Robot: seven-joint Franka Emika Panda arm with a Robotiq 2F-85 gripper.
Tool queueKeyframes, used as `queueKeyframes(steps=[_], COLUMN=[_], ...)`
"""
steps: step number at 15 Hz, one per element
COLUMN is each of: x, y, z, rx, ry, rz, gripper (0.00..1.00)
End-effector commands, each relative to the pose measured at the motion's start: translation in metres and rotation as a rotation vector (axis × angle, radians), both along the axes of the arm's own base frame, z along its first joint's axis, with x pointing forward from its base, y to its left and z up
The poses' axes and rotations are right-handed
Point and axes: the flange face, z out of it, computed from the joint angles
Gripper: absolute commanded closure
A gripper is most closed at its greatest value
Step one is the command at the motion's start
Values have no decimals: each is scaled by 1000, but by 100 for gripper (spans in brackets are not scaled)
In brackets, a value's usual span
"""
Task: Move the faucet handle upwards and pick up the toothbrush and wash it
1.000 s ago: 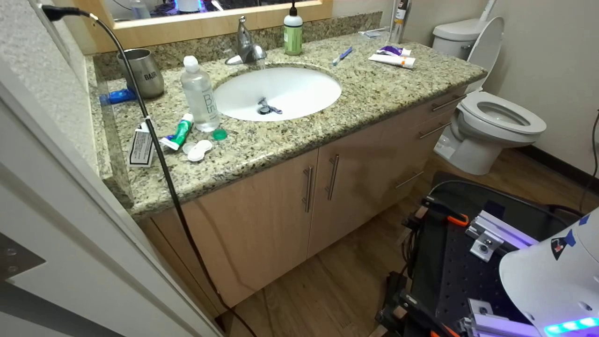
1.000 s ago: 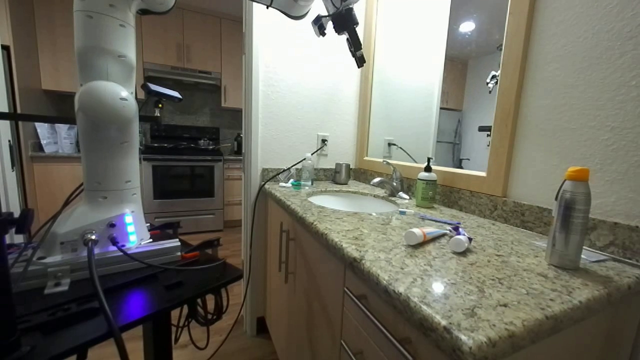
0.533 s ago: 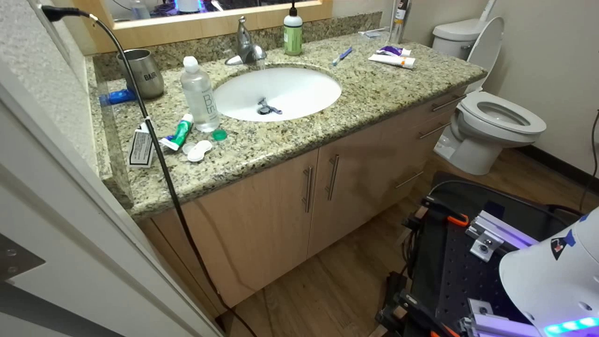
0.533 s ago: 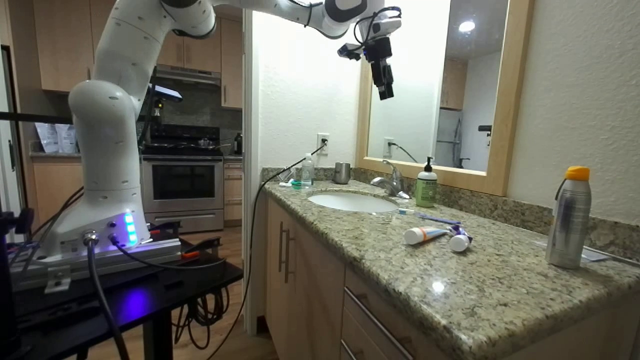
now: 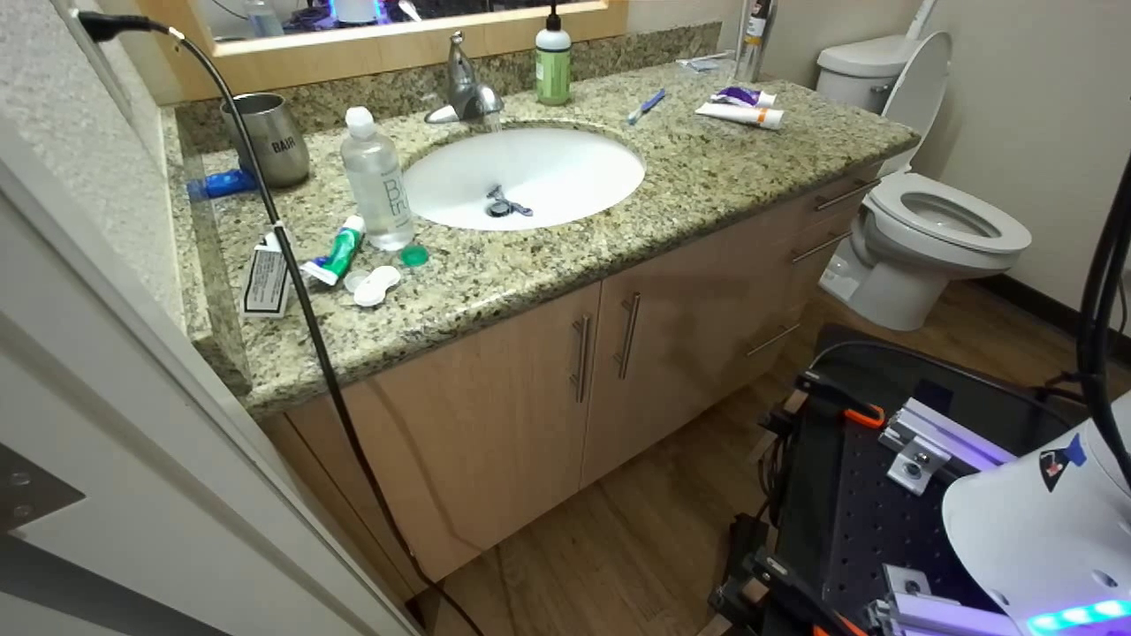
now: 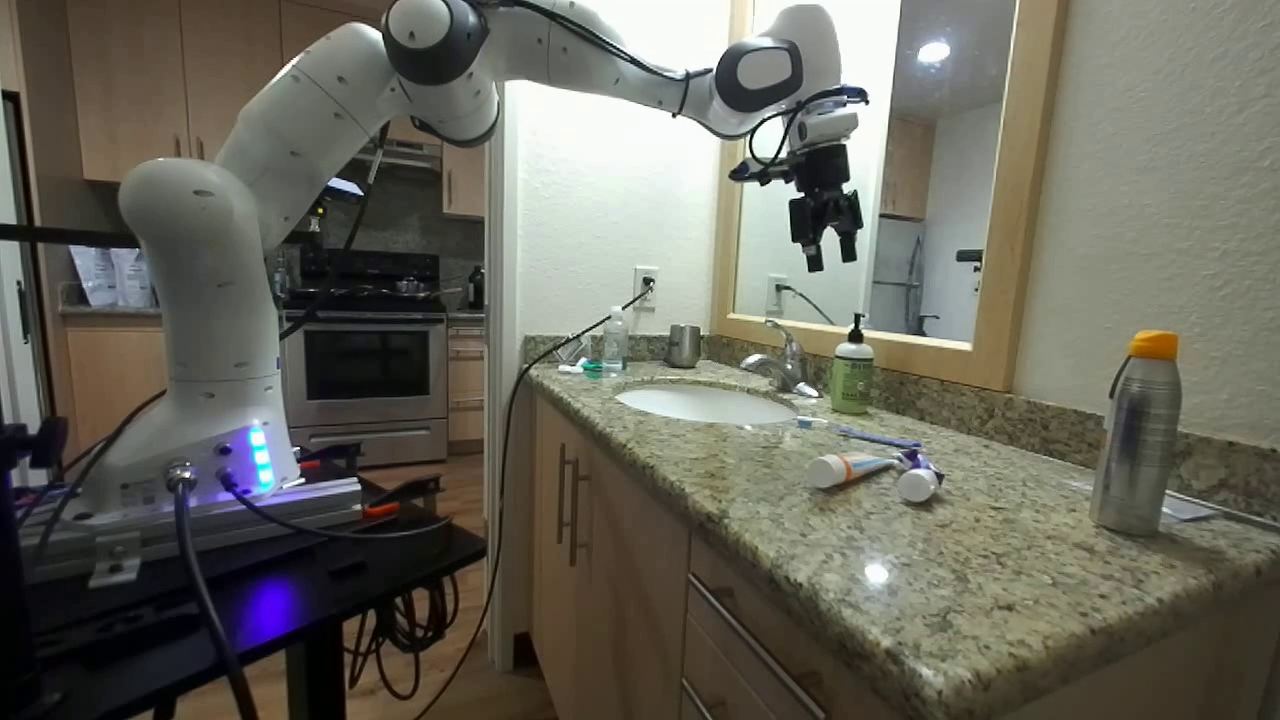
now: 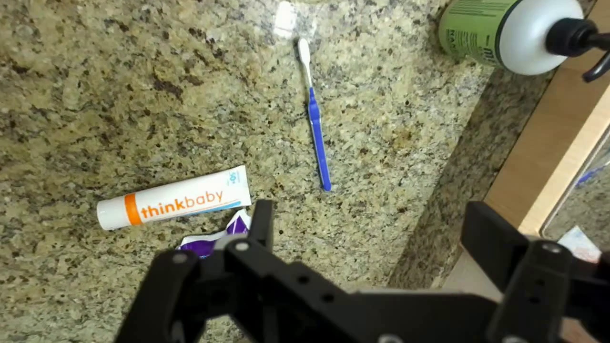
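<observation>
The toothbrush has a blue handle and a white head. It lies flat on the granite counter in the wrist view (image 7: pixel 318 133) and in both exterior views (image 5: pixel 648 105) (image 6: pixel 880 438). My gripper (image 6: pixel 832 255) is open and empty, high above the counter and pointing down. In the wrist view the toothbrush lies beyond the fingertips, in line with the gap between the fingers (image 7: pixel 263 221). The silvery faucet handle (image 5: pixel 457 55) stands tilted up atop the chrome faucet (image 5: pixel 477 99), and water runs from the spout into the white basin (image 5: pixel 574 159).
A green soap bottle (image 6: pixel 852 375) stands between faucet and toothbrush. A white tube (image 7: pixel 176 197) and a purple tube (image 7: pixel 198 247) lie beside the toothbrush. A metal bottle (image 6: pixel 1138 440) stands farther along. The mirror frame (image 7: pixel 538 157) rises behind the counter. A clear bottle (image 5: pixel 378 181) stands left of the basin.
My arm has swung out over the counter, and the gripper has moved down and to the right in an exterior view. Its fingers are still spread apart. The things on the counter have not moved.
</observation>
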Motion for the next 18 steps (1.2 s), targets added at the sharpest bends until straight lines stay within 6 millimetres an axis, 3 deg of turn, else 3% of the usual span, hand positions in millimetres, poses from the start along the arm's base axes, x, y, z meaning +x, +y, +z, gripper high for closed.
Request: queueKeyframes(steps=[1, 3, 7, 12, 18], x=[3, 6, 29, 41, 24], y=[0, 11, 8, -16, -54], z=[1, -11, -40, -90, -130], rx=[-2, -8, -99, -180, -149], ry=[-2, 78, 111, 177, 203], rz=[-7, 80, 99, 72, 48], gripper=[0, 0, 0, 0, 0])
